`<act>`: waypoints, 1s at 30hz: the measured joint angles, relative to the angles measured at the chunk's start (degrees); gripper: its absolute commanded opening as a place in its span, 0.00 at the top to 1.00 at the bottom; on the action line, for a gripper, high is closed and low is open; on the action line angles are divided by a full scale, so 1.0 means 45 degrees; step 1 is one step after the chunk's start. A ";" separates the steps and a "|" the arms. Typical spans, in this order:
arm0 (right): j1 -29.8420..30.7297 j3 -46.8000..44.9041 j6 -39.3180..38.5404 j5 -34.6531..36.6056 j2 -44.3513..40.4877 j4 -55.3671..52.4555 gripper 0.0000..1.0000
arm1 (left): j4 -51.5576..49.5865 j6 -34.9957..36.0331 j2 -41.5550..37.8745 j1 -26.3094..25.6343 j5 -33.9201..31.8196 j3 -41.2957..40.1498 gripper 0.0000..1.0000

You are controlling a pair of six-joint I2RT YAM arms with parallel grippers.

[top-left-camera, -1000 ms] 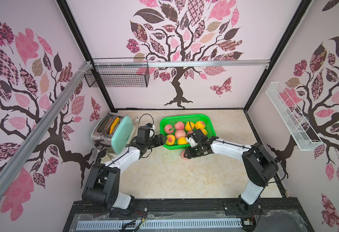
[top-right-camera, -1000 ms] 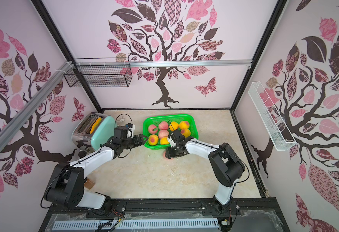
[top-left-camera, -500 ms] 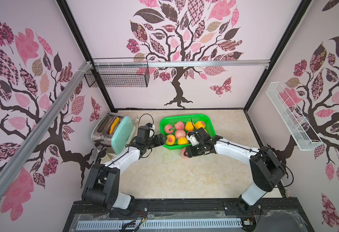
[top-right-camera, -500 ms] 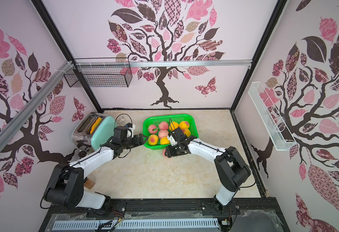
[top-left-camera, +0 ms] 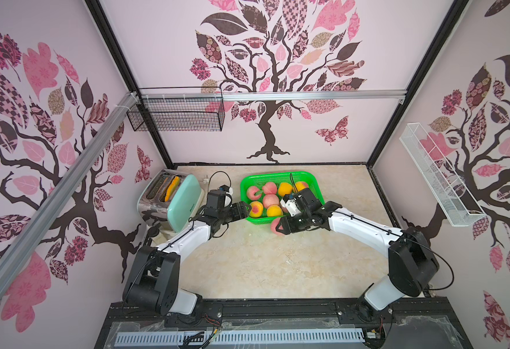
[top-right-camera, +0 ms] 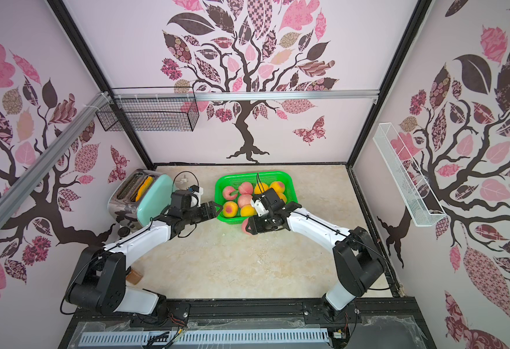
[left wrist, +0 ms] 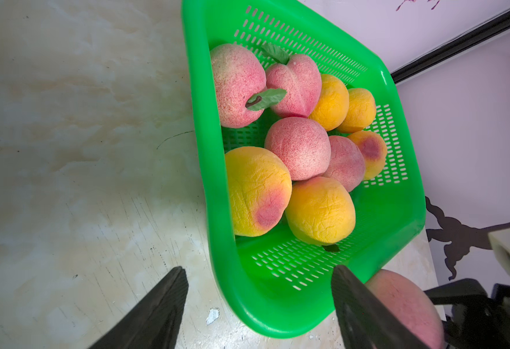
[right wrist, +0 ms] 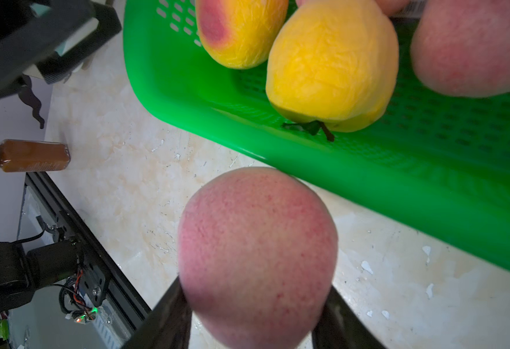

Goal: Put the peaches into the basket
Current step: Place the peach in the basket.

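Just outside the near wall of the bright green perforated plastic basket (right wrist: pixel 368 169), your right claw (right wrist: pixel 255 305) pinches a round fuzzy pink peach (right wrist: pixel 256 241); raise it above the rim before releasing. Your left claw (left wrist: pixel 259 290) hangs spread, empty.

Mint toaster (top-left-camera: pixel 184 203), brown bottle (right wrist: pixel 27 155)

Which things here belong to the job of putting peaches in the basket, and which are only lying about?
Belong to the job: green basket, peaches in it, pink peach held by the right gripper.
Only lying about: toaster, brown bottle, black wire basket, white wire basket.
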 measured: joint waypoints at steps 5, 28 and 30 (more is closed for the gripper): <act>0.0000 0.0427 -0.0029 0.0102 -0.0636 -0.0034 0.50 | 0.0010 0.0000 -0.0160 0.0000 -0.0015 0.0000 0.21; -0.1297 0.1957 -0.1409 0.1588 -0.1200 -0.1263 0.49 | -0.0058 0.0010 -0.0636 0.0000 -0.0126 -0.0170 0.21; -0.1428 0.2239 -0.1472 0.1608 -0.1195 -0.1345 0.48 | -0.0097 0.0010 -0.0636 0.0000 -0.0141 -0.0170 0.21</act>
